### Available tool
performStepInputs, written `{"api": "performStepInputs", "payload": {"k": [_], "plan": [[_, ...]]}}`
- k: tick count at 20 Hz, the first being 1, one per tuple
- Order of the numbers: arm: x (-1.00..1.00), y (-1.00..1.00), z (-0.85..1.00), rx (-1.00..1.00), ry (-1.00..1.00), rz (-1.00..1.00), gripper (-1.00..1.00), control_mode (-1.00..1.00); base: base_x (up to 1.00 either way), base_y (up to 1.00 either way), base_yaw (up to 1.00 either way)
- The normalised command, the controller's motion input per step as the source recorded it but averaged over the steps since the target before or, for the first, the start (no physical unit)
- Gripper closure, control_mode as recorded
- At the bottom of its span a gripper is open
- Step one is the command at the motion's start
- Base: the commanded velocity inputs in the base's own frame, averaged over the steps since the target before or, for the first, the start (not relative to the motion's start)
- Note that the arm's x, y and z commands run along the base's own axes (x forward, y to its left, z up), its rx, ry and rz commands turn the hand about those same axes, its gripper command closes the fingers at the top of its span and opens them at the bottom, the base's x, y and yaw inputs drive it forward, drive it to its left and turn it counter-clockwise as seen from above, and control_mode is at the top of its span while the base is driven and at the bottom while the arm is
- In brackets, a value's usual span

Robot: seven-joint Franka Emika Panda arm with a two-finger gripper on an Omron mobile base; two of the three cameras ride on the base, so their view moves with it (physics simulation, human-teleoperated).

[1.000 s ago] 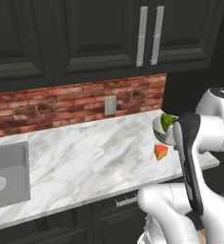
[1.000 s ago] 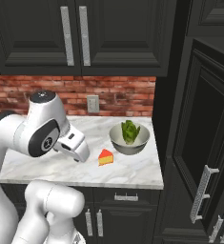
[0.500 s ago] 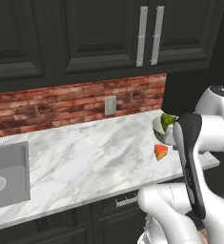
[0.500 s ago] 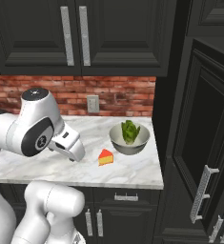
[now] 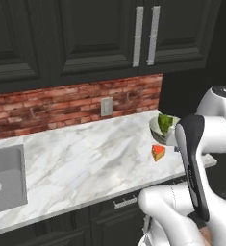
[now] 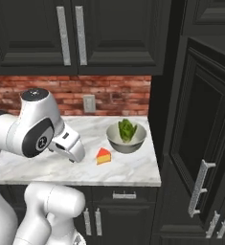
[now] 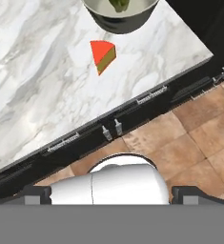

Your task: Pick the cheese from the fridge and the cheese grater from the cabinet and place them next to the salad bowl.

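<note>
With the cheese point(image 7: 103, 56) lying ahead of the released, empty gripper point(image 7: 111, 190) beside the salad bowl point(image 7: 120, 19) on the tabletop point(image 7: 32, 81), the arm is best turning toward the cabinet point(image 6: 200, 143) for the grater.

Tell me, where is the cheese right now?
The cheese lies on the marble counter, just left of the salad bowl, near the front edge in the right base view.

- The counter point(image 6: 133, 167), lower middle of the right base view, looks like white marble with grey veins — smooth, softly glossy.
- The salad bowl point(image 6: 126, 140) reads as grey brushed metal.
- The backsplash point(image 5: 61, 103) is rough red brick.
- The cabinet point(image 6: 200, 129) doors are matt black panels with silver metal handles point(image 6: 198, 189).
- The floor point(image 7: 180, 143), lower right of the hand view, is brown tile.
- The cheese point(image 7: 103, 55) looks waxy, matt.
</note>
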Motion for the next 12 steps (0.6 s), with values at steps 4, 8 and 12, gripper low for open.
{"api": "performStepInputs", "payload": {"k": [4,8,12], "plan": [[0.00,0.00,0.00,0.00,0.00,0.00,-1.00,1.00,-0.66,-0.07,-0.39],[0.00,0.00,0.00,0.00,0.00,0.00,-1.00,1.00,-0.04,0.07,-0.67],[0.00,0.00,0.00,0.00,0.00,0.00,-1.00,1.00,0.03,0.23,-0.86]]}}
